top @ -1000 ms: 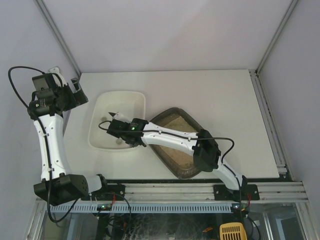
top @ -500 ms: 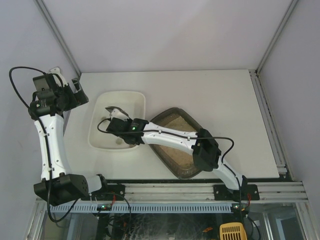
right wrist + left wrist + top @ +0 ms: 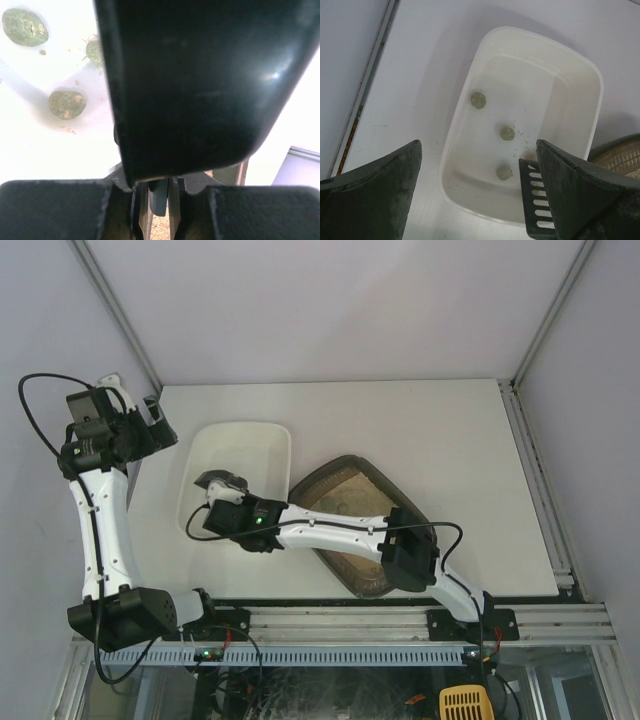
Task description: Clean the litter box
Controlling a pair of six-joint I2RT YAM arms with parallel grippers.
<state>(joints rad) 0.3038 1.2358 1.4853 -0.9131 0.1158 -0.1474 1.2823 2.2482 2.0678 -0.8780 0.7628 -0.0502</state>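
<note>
Grey-brown litter box (image 3: 352, 458), long axis far-left to near-right, right gripper (image 3: 229, 496) clenched on scoop (image 3: 220, 481), left gripper (image 3: 159, 421) released

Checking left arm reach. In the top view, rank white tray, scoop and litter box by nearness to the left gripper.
1. white tray: just right of the left gripper.
2. scoop: over the tray's left half.
3. litter box: farthest, to the right beyond the tray.
</note>
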